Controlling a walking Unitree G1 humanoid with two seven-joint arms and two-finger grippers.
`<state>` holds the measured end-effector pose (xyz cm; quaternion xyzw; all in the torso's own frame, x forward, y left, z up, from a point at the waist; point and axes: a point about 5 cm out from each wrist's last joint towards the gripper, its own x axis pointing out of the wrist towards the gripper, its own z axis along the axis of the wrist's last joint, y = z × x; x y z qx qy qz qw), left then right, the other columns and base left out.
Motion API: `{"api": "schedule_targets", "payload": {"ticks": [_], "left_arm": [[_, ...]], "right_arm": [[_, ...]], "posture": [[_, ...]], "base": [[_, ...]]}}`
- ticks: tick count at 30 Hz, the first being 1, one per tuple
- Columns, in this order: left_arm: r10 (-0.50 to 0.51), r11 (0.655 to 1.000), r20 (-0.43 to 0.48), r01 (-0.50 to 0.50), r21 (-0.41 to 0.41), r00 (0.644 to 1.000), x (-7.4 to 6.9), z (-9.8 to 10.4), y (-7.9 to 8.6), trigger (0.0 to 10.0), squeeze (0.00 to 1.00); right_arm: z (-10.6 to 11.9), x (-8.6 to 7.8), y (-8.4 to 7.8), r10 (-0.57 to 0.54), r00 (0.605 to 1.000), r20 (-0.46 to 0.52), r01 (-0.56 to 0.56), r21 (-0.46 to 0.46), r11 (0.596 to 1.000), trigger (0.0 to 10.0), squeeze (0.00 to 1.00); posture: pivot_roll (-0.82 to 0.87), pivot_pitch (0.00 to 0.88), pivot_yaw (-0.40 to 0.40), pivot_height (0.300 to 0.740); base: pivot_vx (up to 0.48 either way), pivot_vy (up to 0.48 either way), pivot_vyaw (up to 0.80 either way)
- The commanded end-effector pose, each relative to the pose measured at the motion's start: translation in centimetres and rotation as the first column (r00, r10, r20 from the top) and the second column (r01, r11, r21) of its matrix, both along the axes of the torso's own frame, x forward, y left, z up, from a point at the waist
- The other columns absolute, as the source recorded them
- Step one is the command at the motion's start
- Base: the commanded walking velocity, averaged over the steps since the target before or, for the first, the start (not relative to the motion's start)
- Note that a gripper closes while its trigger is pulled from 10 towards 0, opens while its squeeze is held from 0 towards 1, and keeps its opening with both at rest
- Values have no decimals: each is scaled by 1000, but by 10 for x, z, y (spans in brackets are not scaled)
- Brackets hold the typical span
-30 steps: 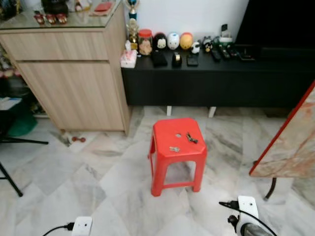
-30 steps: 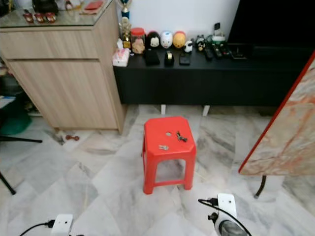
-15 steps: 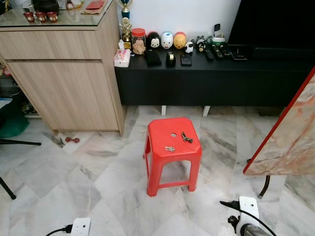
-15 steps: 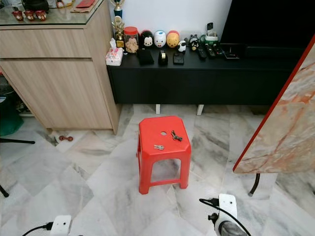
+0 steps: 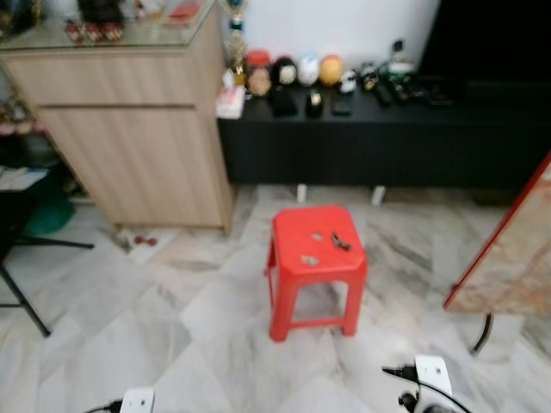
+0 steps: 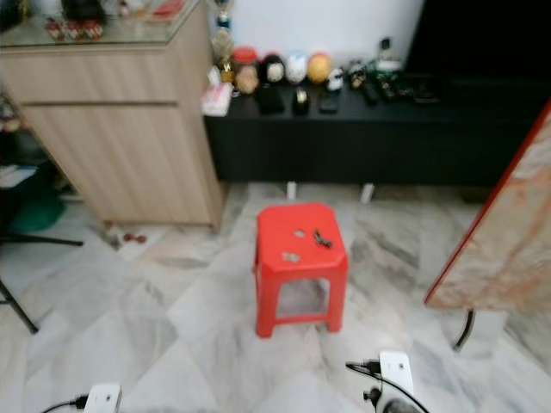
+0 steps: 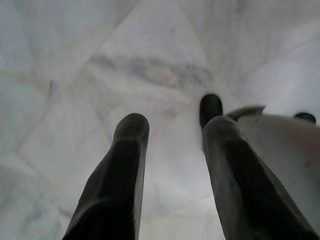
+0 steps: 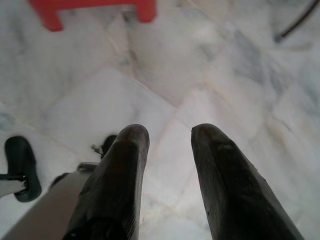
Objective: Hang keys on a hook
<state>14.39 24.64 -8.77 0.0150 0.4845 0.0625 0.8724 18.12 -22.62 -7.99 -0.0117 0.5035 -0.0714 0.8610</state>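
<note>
Red plastic stool (image 5: 316, 262) stands on the marble floor (image 5: 172, 318), mid-frame in the head views, slightly blurred. Two sets of keys lie on its seat: a darker bunch of keys (image 5: 340, 242) toward the back right, a small silver key (image 5: 308, 260) toward the front, apart from each other; a round hole (image 5: 317, 237) in the seat sits between and behind them. Behind the stool, a long black bench (image 5: 387, 129) along the white wall carries a row of small figurines (image 5: 297, 70), remotes and dark pouches. Left of it, a light wood cabinet (image 5: 138, 129) with a glass top and small items on it. A marble-patterned tabletop with red edge (image 5: 508, 258) tilts in at the right side. Black stand legs (image 5: 21, 301) at far left. Both arms hang low, well apart from the stool. Left gripper (image 7: 172, 145) points at bare floor tiles, fingers spread, nothing between them. Right gripper (image 8: 167, 150) also points at the floor, fingers spread and empty, stool feet visible beyond its tips. Wrist housings with cables show at the bottom edge of the head views.
</note>
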Motion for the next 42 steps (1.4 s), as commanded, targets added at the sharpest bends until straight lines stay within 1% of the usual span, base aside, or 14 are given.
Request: {"api": "schedule_targets", "payload": {"ticks": [1,3,13,15,17,20,26,33,38,42], "left_arm": [[-2,1000,-23,2,4,1000,-5,-1,3,10000,0],[-5,1000,-24,5,4,1000,-5,-1,3,10000,0],[4,1000,-13,-4,-2,1000,-4,-1,3,10000,0],[14,1000,-7,-14,0,1000,-3,0,4,10000,0],[17,1000,-5,-17,2,1000,-2,0,4,10000,0],[35,999,10,-35,-2,999,0,1,3,10000,0],[39,999,19,-38,-5,999,4,2,2,10000,0],[37,999,24,-37,-8,999,7,3,2,10000,0],[36,999,21,-35,-9,999,6,3,2,10000,0],[33,999,20,-33,-10,999,6,3,2,10000,0]], "right_arm": [[-1,-1,1,-13,1000,5,13,17,1000,10000,0],[-1,-1,2,-13,1000,6,13,18,1000,10000,0],[0,0,1,-16,1000,12,15,29,999,10000,0],[1,2,1,-18,1000,17,17,30,999,10000,0],[1,2,1,-10,1000,15,9,25,1000,10000,0],[3,5,-1,6,1000,18,-6,17,1000,10000,0],[5,9,-1,19,999,36,-20,21,1000,10000,0],[7,12,-1,28,999,38,-28,22,999,10000,0],[6,12,-1,21,999,37,-22,25,999,10000,0],[6,11,-2,2,999,40,-3,35,999,10000,0]], "posture": [[-130,0,28,740],[-132,0,30,740],[-99,0,17,740],[-73,0,2,740],[-73,0,2,740],[-50,0,-21,740],[-52,0,-26,740],[-62,0,-27,740],[-63,0,-31,740],[-66,0,-32,740]], "base": [[0,0,0],[0,0,0],[249,0,0],[253,0,0],[255,0,0],[257,0,0],[263,0,0],[276,0,522],[283,0,561],[285,0,0]]}}
